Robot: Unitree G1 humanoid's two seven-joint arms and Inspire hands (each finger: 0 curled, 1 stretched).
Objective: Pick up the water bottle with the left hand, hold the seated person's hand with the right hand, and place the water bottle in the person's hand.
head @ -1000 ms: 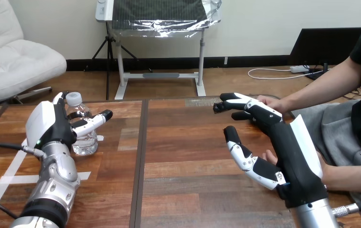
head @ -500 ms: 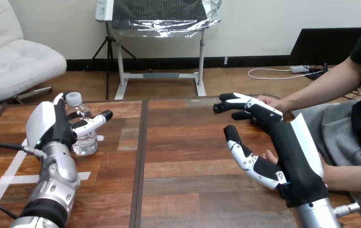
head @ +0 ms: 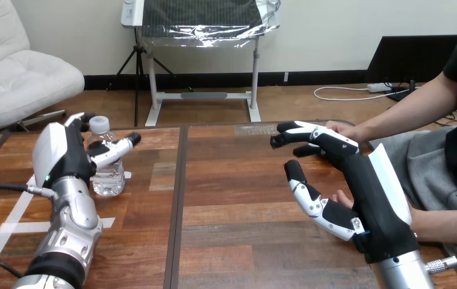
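A clear water bottle (head: 108,171) with a white cap stands on the wooden table (head: 238,180) at the left. My left hand (head: 63,156) is around it: the thumb lies across its front near the shoulder, and the fingers curl behind it. At the right, my right hand (head: 370,186) hovers open with fingers curved and thumb spread. The person's nearer hand (head: 341,197) peeks out beside and under its palm, and I cannot tell whether they touch. The person's farther hand (head: 341,128) rests at the table's far edge, next to my right knuckles.
White tape strips (head: 15,223) mark the table at the left, around the bottle's spot. A dark seam (head: 177,198) runs front to back between two table panels. The person's forearms come in from the right edge.
My left hand has risen a little and turned, its thumb now higher across the bottle; the bottle's cap has shifted slightly right. The right hand has barely moved.
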